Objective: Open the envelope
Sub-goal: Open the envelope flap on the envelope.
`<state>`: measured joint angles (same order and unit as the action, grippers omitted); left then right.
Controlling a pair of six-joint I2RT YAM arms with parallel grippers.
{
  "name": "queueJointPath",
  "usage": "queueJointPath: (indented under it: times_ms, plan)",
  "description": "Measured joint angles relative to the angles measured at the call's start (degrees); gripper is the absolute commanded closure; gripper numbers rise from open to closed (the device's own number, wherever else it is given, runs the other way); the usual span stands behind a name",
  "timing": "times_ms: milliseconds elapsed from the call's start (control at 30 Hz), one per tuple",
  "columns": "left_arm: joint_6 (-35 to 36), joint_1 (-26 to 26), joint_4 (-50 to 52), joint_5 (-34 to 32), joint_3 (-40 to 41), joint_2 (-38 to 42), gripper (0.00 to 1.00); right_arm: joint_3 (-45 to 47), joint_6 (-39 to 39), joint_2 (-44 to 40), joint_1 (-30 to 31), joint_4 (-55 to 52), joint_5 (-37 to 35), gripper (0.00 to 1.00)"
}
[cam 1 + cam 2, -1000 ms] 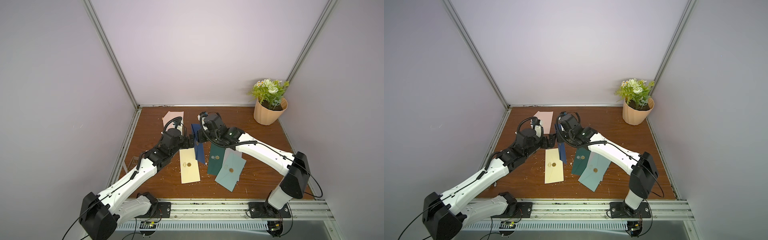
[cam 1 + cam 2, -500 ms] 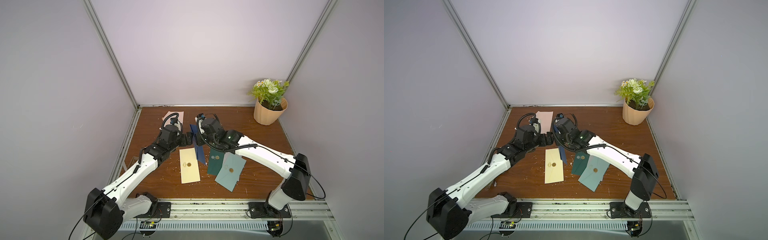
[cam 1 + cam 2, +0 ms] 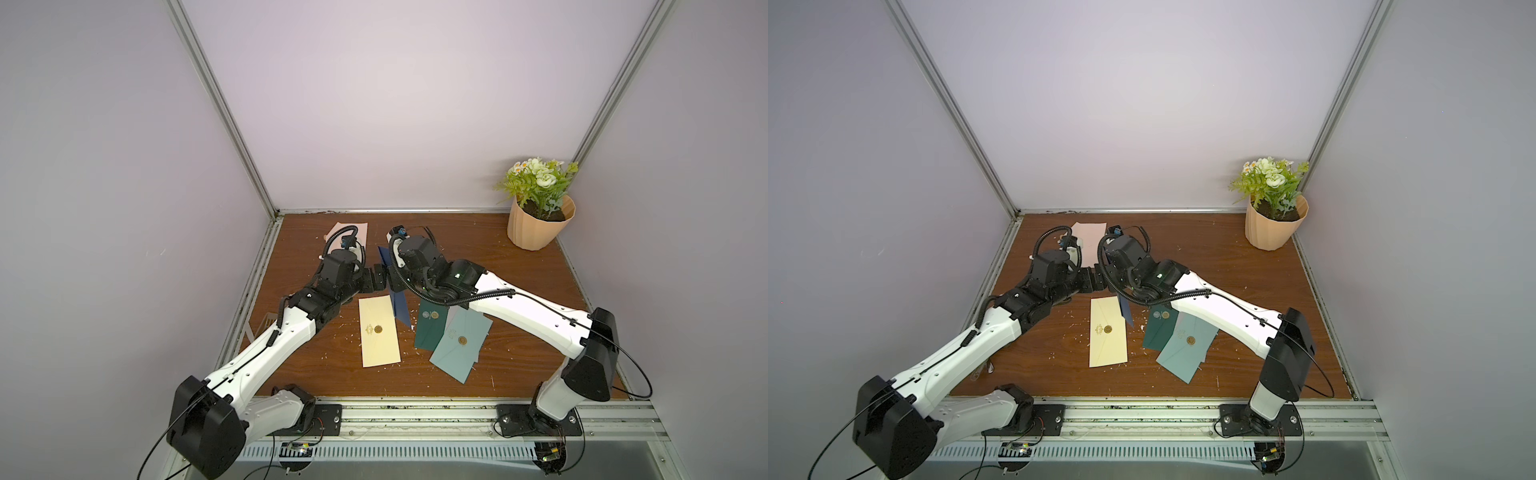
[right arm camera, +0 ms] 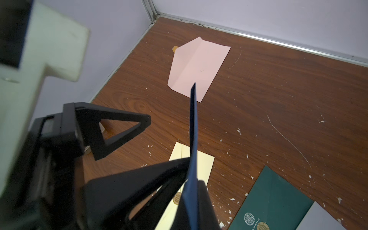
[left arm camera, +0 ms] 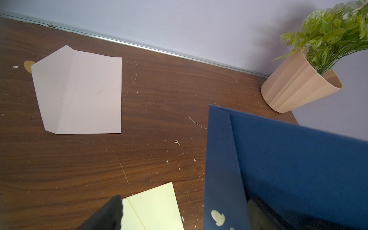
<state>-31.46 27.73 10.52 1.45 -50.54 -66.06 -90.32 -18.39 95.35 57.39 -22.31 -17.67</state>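
Observation:
A navy blue envelope point(image 3: 400, 309) point(image 3: 1126, 311) stands on edge above the table, and my right gripper point(image 3: 391, 284) point(image 4: 191, 180) is shut on its lower edge. The flap side, with a pale seal remnant, shows at the lower right of the left wrist view point(image 5: 278, 159). My left gripper point(image 3: 376, 279) point(image 5: 183, 219) is open and sits right beside the envelope on that side. One of its fingers point(image 4: 119, 127) shows a short way from the blue sheet point(image 4: 193, 129). I cannot tell whether the left fingers touch the paper.
A cream envelope point(image 3: 378, 330) lies flat below the grippers, with dark green point(image 3: 430, 332) and light teal point(image 3: 459, 347) envelopes to its right. An opened pink envelope point(image 3: 351, 230) lies near the back wall. A potted plant point(image 3: 540, 224) stands in the back right corner.
The right gripper has carried the navy envelope slightly left, towards the left gripper. The left gripper has barely moved. Neither gripper's state changed.

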Motion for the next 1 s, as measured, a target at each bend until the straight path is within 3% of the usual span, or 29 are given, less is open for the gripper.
queueJointPath:
  times_ms: [1000]
  plan:
    - [-1.4,-0.8,-3.6,1.1,3.4,-1.6,0.01,-1.1,2.2,1.8,1.5,-2.9,-2.1,1.0]
